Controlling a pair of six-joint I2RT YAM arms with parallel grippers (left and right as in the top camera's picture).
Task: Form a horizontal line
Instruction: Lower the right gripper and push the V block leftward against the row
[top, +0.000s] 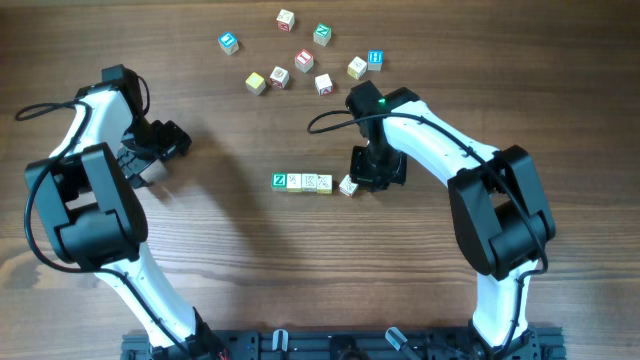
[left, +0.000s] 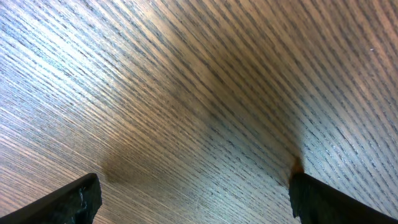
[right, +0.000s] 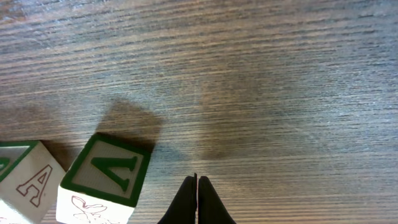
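Note:
The horizontal line (top: 301, 182) lies mid-table: a green Z cube (top: 279, 180) at its left end, then three pale cubes side by side. A further cube (top: 347, 186) sits at the right end, turned askew and slightly below the row. My right gripper (top: 365, 180) is shut with nothing in it, just right of that cube. In the right wrist view the shut fingertips (right: 197, 182) stand beside the green-framed V cube (right: 106, 175), a small gap apart; a neighbouring A cube (right: 28, 182) shows at the left edge. My left gripper (top: 168, 143) is open over bare wood, its fingers (left: 78, 200) wide apart.
Several loose cubes lie scattered at the back: a blue one (top: 229, 41), a teal one (top: 322, 33), a red one (top: 304, 59), another blue one (top: 375, 58) and pale ones (top: 256, 82). The left arm's base link (top: 85, 200) stands at the left.

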